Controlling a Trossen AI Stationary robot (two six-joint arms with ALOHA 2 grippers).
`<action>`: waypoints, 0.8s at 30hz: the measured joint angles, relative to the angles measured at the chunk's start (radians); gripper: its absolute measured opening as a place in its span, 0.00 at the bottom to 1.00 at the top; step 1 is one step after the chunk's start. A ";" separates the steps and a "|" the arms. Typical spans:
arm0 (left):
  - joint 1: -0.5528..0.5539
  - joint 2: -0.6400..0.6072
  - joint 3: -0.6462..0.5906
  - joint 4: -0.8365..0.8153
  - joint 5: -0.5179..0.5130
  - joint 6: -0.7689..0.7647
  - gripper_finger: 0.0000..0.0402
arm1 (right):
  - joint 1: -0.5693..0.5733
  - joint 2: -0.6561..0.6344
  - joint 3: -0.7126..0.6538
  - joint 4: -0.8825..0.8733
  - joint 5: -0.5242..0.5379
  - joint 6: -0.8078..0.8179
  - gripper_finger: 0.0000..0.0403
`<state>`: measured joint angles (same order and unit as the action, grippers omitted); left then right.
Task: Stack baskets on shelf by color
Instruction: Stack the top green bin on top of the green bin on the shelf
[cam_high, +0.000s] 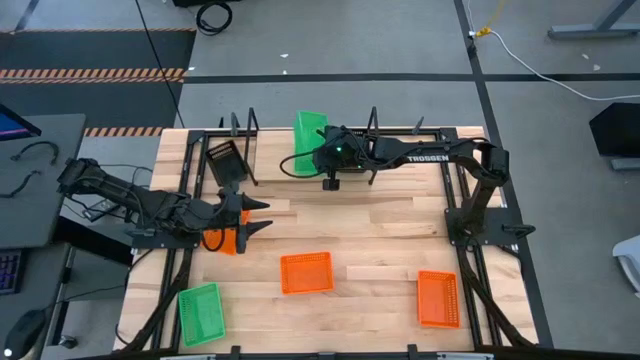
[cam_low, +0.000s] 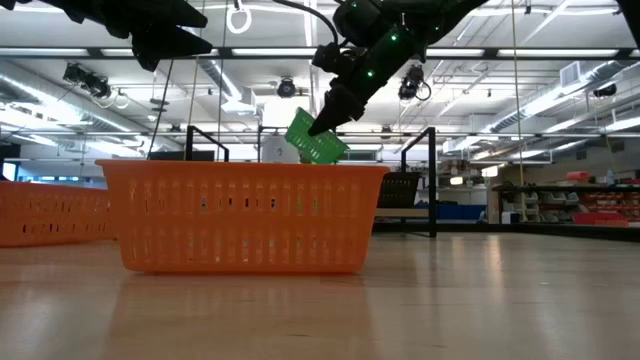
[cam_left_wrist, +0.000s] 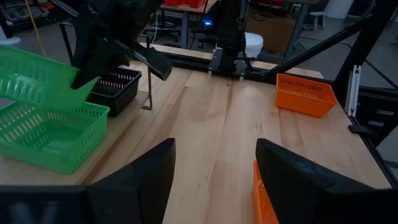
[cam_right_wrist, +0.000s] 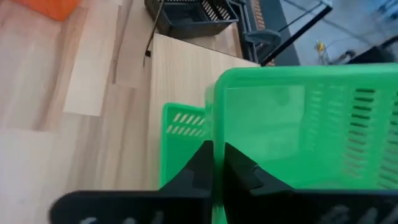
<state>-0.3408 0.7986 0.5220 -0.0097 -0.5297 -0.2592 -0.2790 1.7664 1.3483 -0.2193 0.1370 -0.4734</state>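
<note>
Baskets status: right fingers (cam_right_wrist: 214, 165) are pinched shut on the rim of a green basket (cam_right_wrist: 298, 134), holding it tilted in the air over the shelf (cam_high: 262, 150). Second green basket (cam_left_wrist: 46, 134) already sits on the shelf board, right under the fingers and the held one. Black basket (cam_high: 225, 160) is parked on the shelf, off to one side of the fingers.

Left fingers (cam_left_wrist: 214, 180) are spread wide, holding nothing, hovering high over the surface (cam_high: 380, 225); an orange basket (cam_high: 228, 238) lies directly below them.

Remaining on the surface, well away from either set of fingers: two orange baskets (cam_high: 306, 272) (cam_high: 437, 298) and one green basket (cam_high: 199, 312).

Step in hand, as I read it: nesting green into green. Next move needs the held basket levelled, lined up square with the one beneath, lowered in, then fingers released. The tilt is the risk: a corner could catch on the lower rim.
</note>
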 joint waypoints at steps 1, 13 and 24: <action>0.000 0.000 0.000 0.000 0.000 0.000 0.58 | 0.000 0.000 0.000 0.000 0.000 -0.006 0.03; 0.000 0.000 0.000 0.008 0.000 0.008 0.58 | 0.037 0.002 0.159 -0.200 0.001 -0.002 0.02; -0.001 0.000 0.000 0.012 0.026 0.007 0.58 | 0.046 0.310 0.664 -0.749 0.053 0.064 0.02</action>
<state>-0.3418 0.7986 0.5220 0.0026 -0.5039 -0.2518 -0.2333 2.0759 2.0121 -0.9687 0.1903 -0.4091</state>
